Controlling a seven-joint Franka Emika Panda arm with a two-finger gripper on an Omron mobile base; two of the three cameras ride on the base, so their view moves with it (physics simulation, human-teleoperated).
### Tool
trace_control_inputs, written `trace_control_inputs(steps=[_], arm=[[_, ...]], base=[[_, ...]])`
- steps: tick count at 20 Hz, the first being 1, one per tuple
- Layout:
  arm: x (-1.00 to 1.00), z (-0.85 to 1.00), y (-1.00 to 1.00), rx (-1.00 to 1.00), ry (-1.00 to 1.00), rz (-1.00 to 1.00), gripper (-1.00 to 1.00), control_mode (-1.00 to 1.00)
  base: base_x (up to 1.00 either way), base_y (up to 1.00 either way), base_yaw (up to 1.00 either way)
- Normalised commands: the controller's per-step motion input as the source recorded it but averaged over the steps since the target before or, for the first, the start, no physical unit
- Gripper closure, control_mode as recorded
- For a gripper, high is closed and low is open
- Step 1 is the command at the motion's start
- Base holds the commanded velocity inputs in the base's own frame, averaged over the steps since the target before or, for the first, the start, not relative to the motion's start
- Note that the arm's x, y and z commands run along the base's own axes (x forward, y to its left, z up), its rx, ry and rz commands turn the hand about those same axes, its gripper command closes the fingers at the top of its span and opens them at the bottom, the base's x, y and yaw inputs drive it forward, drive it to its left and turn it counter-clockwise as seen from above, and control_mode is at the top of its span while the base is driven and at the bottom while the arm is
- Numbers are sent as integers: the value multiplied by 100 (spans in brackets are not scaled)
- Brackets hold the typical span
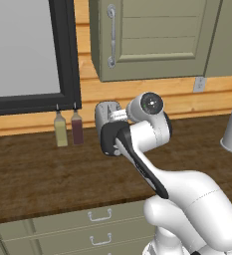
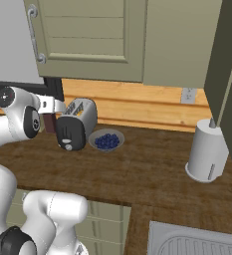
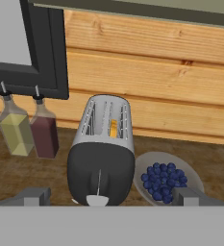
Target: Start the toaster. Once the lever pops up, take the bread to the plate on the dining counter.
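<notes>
The silver toaster (image 3: 106,139) stands on the wooden worktop with its black end panel (image 3: 101,175) facing my hand. A thin golden edge of the bread (image 3: 113,129) shows inside one slot. A thin pale line runs down the panel, and a whitish piece (image 3: 97,201) sits at its lower edge. I cannot tell the lever apart there. My gripper (image 3: 112,197) is open wide, its fingertips (image 3: 34,196) to either side of the panel and short of it, holding nothing. From the right, the toaster (image 2: 82,117) stands just past my hand. The plate and dining counter are out of view.
Two small bottles (image 3: 15,129) (image 3: 45,132) stand left of the toaster under a dark-framed window. A grey bowl of blueberries (image 2: 106,141) sits to its right. A white cylinder (image 2: 207,152) stands farther right, a sink (image 2: 197,241) lies near the front, and wall cabinets hang above.
</notes>
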Motion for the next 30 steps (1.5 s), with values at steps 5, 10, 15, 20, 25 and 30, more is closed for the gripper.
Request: trace_control_inputs(steps=[5, 10, 15, 20, 25, 30], arm=[[0, 0, 0, 0, 0, 0, -100, -100], [0, 0, 0, 0, 0, 0, -100, -100], [0, 0, 0, 0, 0, 0, -100, -100], [0, 0, 0, 0, 0, 0, -100, -100], [0, 0, 0, 0, 0, 0, -100, -100], [0, 0, 0, 0, 0, 0, -100, -100]], base=[[0, 0, 0], [0, 0, 0], [0, 0, 0], [0, 0, 0], [0, 0, 0], [0, 0, 0]])
